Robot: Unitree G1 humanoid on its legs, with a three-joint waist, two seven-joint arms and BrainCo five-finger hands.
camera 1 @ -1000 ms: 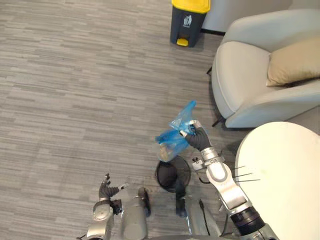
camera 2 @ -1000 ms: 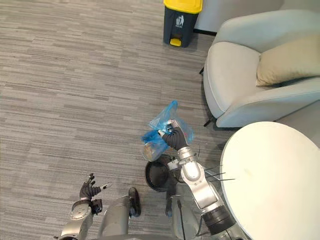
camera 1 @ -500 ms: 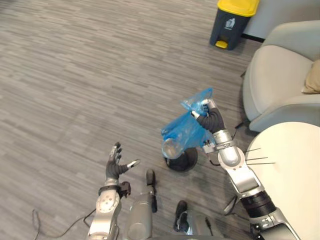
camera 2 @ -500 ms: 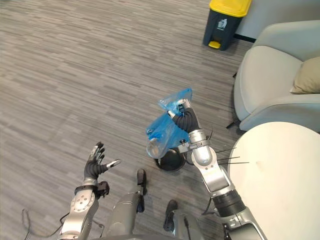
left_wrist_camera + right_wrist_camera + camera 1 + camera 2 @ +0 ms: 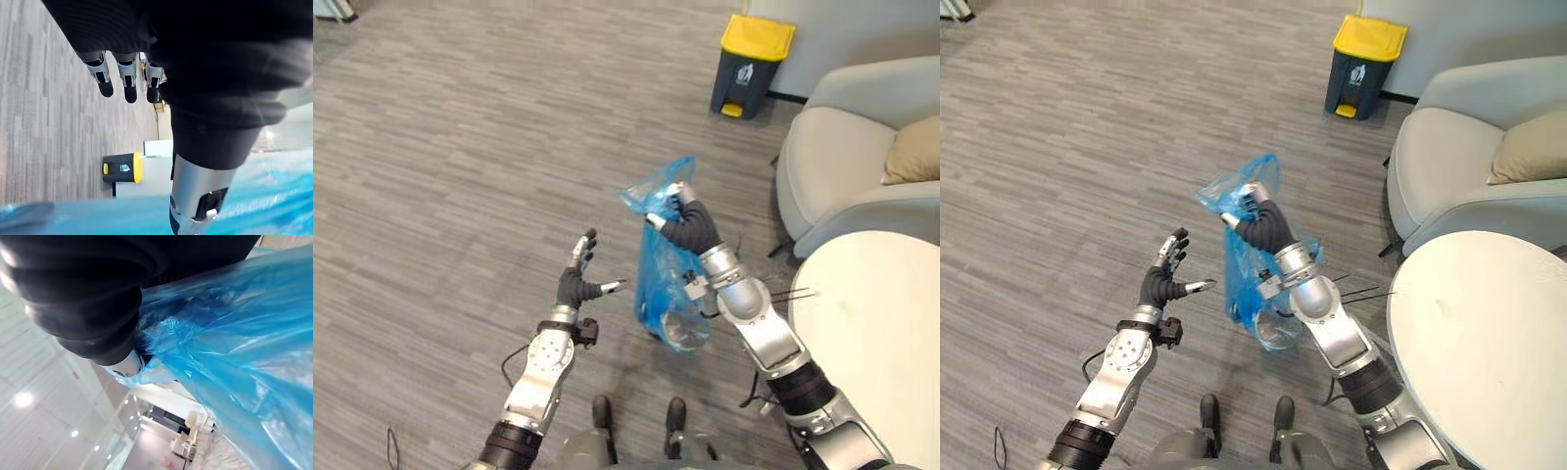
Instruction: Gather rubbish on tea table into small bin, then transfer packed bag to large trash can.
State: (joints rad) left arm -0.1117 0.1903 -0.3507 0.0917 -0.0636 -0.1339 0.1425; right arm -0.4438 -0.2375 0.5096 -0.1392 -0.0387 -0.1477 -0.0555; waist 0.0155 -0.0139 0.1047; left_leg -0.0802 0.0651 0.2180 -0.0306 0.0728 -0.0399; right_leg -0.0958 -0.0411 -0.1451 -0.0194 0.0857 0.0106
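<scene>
A blue plastic bag [image 5: 668,284] with rubbish in its bottom hangs in the air over the floor. My right hand [image 5: 683,220] is shut on the bag's gathered top [image 5: 1239,196], and in the right wrist view the blue film [image 5: 230,347] streams away from that hand [image 5: 98,298]. My left hand [image 5: 579,279] is raised to the left of the bag, open with fingers spread and apart from it; its straight fingers [image 5: 128,78] show in the left wrist view. A large dark trash can with a yellow lid [image 5: 750,61] stands at the far side of the floor, also seen as the yellow-lidded can [image 5: 122,169].
A round cream tea table [image 5: 886,333] is at the lower right. Behind it stands a grey armchair [image 5: 842,166] with a beige cushion [image 5: 911,157], next to the trash can. Open grey wood-pattern floor [image 5: 460,176] lies to the left and ahead.
The camera has shifted. My right hand has lifted the bag higher, so it now hangs long and clear of the small black bin. My left hand has risen and moved nearer the bag.
</scene>
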